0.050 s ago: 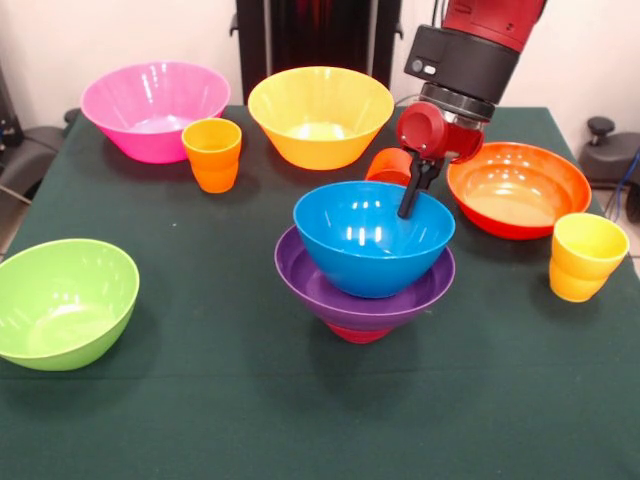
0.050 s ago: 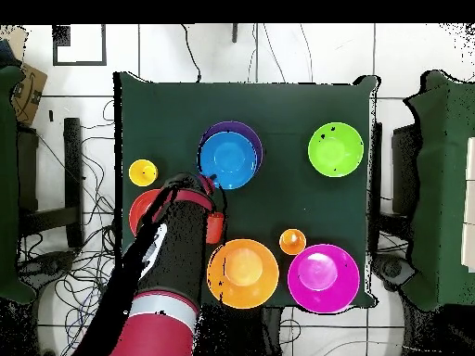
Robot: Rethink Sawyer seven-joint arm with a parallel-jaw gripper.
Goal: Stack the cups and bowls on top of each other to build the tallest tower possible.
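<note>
Gripper (image 1: 410, 205) at blue bowl (image 1: 372, 240) rim atop purple bowl (image 1: 300, 275); finger state cannot be told, apparently gripping rim. Bowl best kept centred, level.

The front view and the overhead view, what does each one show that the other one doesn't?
Only the front view shows a small red bowl upside down under the purple bowl, and the hand reaching into the blue bowl. Only the overhead view shows most of the floor cables around the table. Both show the blue bowl nested in the purple one, plus green, pink, yellow and orange-red bowls.
</note>
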